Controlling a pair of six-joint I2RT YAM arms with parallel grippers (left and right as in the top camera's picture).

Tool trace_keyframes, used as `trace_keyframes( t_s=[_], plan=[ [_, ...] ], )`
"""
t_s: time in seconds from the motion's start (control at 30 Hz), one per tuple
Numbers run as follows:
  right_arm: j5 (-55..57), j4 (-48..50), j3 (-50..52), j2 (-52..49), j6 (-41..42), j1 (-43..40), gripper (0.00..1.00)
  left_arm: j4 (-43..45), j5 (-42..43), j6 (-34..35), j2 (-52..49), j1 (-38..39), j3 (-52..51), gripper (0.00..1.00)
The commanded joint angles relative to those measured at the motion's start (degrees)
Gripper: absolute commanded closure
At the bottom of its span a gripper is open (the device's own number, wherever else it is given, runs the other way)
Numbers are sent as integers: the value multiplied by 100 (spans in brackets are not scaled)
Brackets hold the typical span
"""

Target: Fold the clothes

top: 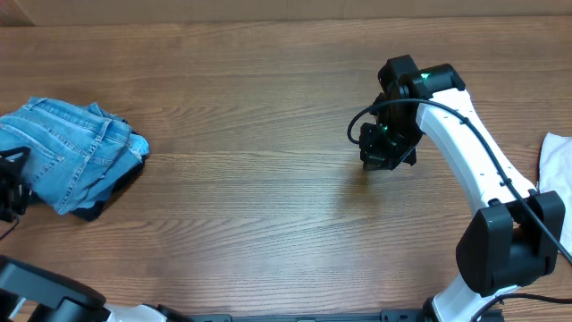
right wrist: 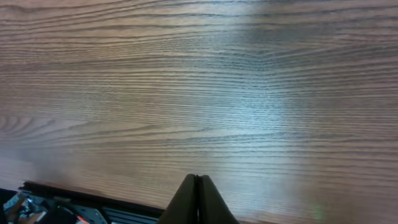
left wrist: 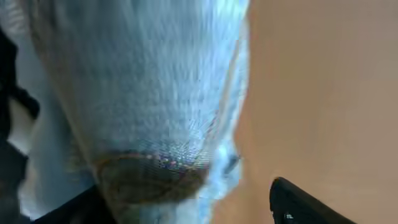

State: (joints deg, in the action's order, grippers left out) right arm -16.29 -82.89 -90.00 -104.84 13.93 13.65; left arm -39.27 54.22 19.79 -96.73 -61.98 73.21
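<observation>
Folded bundle of light-blue denim jeans (top: 67,161): laid at the left edge of the brown wood-grain tabletop (top: 268,224), upon a black garment (top: 93,211); judged soft, limp, fairly heavy, not slippery; best taken at a thick seam or hem; left tool (top: 11,182) set against it, mostly open; right tool (right wrist: 197,183) closed, nothing held; cream-white cloth (top: 558,161) at the right edge; no containers seen.

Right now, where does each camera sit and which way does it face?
Overhead: above the table, looking straight down; the right arm shows mid-table.
Left wrist: close against the folded jeans; both left claw fingers show.
Right wrist: low, facing bare wood; its shut right claw shows.
Shared: overhead and left wrist both see the jeans.
</observation>
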Motion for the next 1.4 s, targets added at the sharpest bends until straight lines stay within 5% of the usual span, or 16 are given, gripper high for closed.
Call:
trace_keyframes(
  t_s=[0.0, 0.13, 0.17, 0.2, 0.23, 0.27, 0.3, 0.4, 0.47, 0.57, 0.6, 0.67, 0.9, 1.13, 1.37],
  plan=[
    [-31, 24, -50, 13, -92, 26, 96, 11, 2046, 295, 79, -376, 105, 26],
    [-31, 26, -50, 13, -149, 26, 96, 162, 2343, -442, 232, -339, 181, 46],
    [-31, 26, -50, 13, -160, 26, 96, 144, 2240, -660, 330, -317, 181, 68],
    [-31, 24, -50, 13, -160, 26, 96, 109, 2162, -662, 415, -321, 181, 72],
    [-33, 24, -50, 13, -160, 26, 96, 114, 2098, -654, 518, -326, 181, 67],
    [-31, 28, -50, 13, -160, 26, 96, 116, 1980, -654, 667, -330, 197, 51],
    [-31, 33, -50, 13, -160, 26, 96, 118, 1853, -656, 765, -330, 201, 50],
    [-33, 72, -50, 13, -157, 26, 96, 11, 901, -1104, 1086, -219, 201, 67],
    [-35, 85, -50, 13, -155, 26, 96, -463, -730, -1897, 1075, 275, 195, 86],
    [-50, 90, -50, 13, -153, 26, 96, -422, -3005, -2280, 765, 1716, 190, 96],
    [-50, 68, -50, 13, -61, 26, 96, -160, -4288, -1934, 337, 2354, 190, 96],
    [-52, 9, -50, 13, -22, 26, 96, 258, -4868, -1318, -267, 2603, 190, 96],
    [-94, -81, -50, 13, 111, 26, 96, 785, -4079, -1036, -2732, 2406, 601, 82],
    [-94, -142, -50, 13, 127, 26, 96, -984, -3694, -1427, -1687, 2031, 2612, 67],
    [-94, -155, -50, 13, 129, 26, 96, -595, -5132, -1034, -2166, 1969, 1956, 71]
  ],
)
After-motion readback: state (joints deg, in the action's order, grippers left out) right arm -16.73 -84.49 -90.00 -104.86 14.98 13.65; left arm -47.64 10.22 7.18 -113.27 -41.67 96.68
